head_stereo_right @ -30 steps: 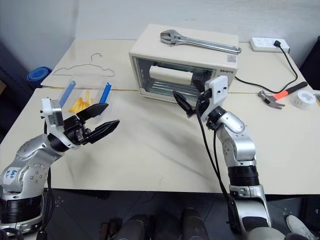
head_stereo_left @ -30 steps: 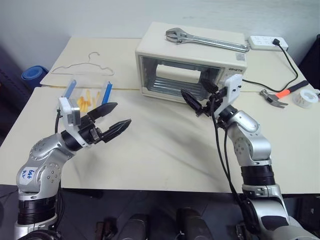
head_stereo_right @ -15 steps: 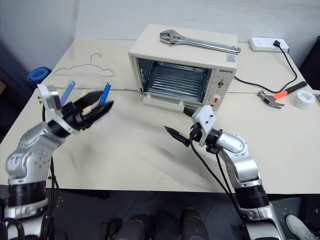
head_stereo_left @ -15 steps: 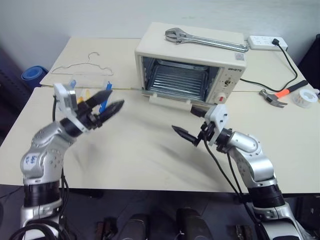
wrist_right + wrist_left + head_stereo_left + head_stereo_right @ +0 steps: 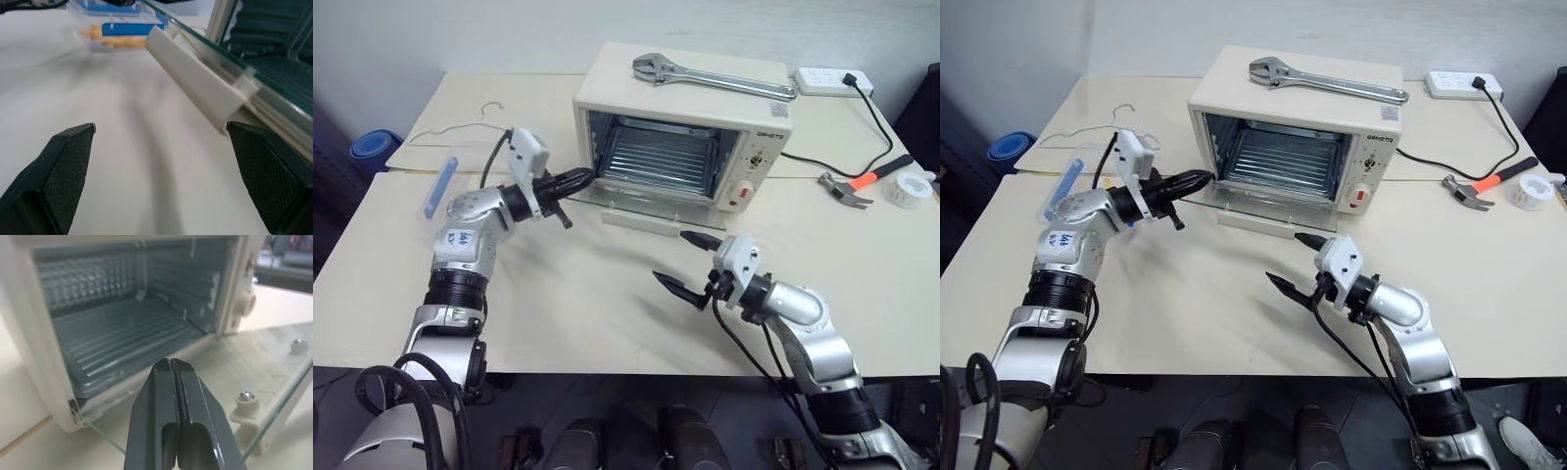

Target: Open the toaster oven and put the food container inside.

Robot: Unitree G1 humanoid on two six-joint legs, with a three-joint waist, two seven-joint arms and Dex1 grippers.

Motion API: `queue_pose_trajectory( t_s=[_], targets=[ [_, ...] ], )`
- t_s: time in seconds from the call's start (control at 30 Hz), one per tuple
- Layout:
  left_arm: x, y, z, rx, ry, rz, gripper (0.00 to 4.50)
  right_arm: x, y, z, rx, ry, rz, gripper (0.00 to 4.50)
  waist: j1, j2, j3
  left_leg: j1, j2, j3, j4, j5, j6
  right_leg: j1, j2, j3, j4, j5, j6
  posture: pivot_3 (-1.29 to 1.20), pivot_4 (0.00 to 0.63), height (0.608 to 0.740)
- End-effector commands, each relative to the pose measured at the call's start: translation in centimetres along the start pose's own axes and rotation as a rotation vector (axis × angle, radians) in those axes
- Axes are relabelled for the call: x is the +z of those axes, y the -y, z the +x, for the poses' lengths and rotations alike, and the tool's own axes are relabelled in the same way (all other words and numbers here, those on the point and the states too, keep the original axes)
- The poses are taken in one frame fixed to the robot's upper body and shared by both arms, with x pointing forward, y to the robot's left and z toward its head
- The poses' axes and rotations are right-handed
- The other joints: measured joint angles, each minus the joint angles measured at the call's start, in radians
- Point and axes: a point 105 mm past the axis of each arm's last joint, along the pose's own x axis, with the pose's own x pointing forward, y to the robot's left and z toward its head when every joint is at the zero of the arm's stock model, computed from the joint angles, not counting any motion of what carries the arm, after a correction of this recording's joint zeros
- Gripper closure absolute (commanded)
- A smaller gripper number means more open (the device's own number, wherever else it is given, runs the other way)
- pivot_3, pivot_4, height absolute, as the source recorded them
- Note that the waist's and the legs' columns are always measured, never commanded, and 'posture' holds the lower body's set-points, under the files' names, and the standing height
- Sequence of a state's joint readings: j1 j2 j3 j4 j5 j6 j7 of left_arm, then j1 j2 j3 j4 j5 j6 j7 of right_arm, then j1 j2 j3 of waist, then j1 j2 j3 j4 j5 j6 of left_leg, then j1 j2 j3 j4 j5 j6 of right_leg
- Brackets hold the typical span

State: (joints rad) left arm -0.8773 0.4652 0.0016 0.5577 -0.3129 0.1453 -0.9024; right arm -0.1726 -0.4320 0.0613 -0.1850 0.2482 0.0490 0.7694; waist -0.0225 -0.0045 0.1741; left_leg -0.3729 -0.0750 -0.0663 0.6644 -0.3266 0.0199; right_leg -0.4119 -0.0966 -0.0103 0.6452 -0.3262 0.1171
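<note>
Table (image 5: pixel 607 304) of pale cream holds toaster oven (image 5: pixel 764 147), door down.

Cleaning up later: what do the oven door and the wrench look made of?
The oven door: clear glass, since the table shows through it, with a cream handle, probably plastic. The wrench: bare metal, silvery grey with a dull shine, probably steel.

A cream table (image 5: pixel 607 323) holds a wire hanger (image 5: pixel 460 125), hammer (image 5: pixel 862 186) and tape roll (image 5: pixel 909 189). A wrench (image 5: pixel 710 78) lies higher up. A white power strip (image 5: pixel 834 80) sits behind.
</note>
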Motion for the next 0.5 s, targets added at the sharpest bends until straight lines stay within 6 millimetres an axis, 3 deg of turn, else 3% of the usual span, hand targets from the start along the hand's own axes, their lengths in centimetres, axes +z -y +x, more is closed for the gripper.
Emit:
queue_pose_trajectory(
  t_s=[0.03, 0.23, 0.37, 0.5],
  targets=[
    [-0.7, 1.4, 0.1, -0.061, -0.038, 0.054, 4.49, 0.9, -0.6, -2.8, -0.030, 0.033, -0.009, 0.00, 0.002, 0.000, 0.000, 0.000, 0.000, 0.000, 0.000, 0.000, 0.000, 0.000, 0.000, 0.000, 0.000, 0.000, 0.000, 0.00, 0.150, 0.740],
    [-3.4, 2.5, -0.2, -0.027, -0.106, 0.047, 4.49, 1.1, -1.5, -8.3, -0.126, 0.012, 0.048, 0.00, 0.023, -0.001, 0.000, 0.000, 0.000, 0.000, 0.001, 0.000, 0.000, 0.001, 0.000, 0.007, -0.001, 0.000, 0.000, 0.00, 0.150, 0.740],
    [-4.3, 2.6, -0.7, 0.028, -0.102, 0.008, 4.49, 3.1, 0.3, -10.4, -0.233, 0.101, 0.027, 0.00, 0.023, -0.001, 0.001, 0.001, 0.000, 0.000, 0.002, 0.000, 0.000, 0.002, 0.000, 0.010, -0.002, 0.000, 0.000, 0.00, 0.150, 0.740],
    [-5.0, 3.4, -1.5, 0.044, -0.103, -0.004, 4.49, 4.6, 2.1, -10.6, -0.241, 0.173, -0.011, 0.00, 0.020, -0.001, 0.001, 0.002, 0.000, 0.000, 0.001, 0.000, 0.000, 0.002, 0.000, 0.011, -0.001, 0.000, 0.000, 0.00, 0.150, 0.740]
  ],
)
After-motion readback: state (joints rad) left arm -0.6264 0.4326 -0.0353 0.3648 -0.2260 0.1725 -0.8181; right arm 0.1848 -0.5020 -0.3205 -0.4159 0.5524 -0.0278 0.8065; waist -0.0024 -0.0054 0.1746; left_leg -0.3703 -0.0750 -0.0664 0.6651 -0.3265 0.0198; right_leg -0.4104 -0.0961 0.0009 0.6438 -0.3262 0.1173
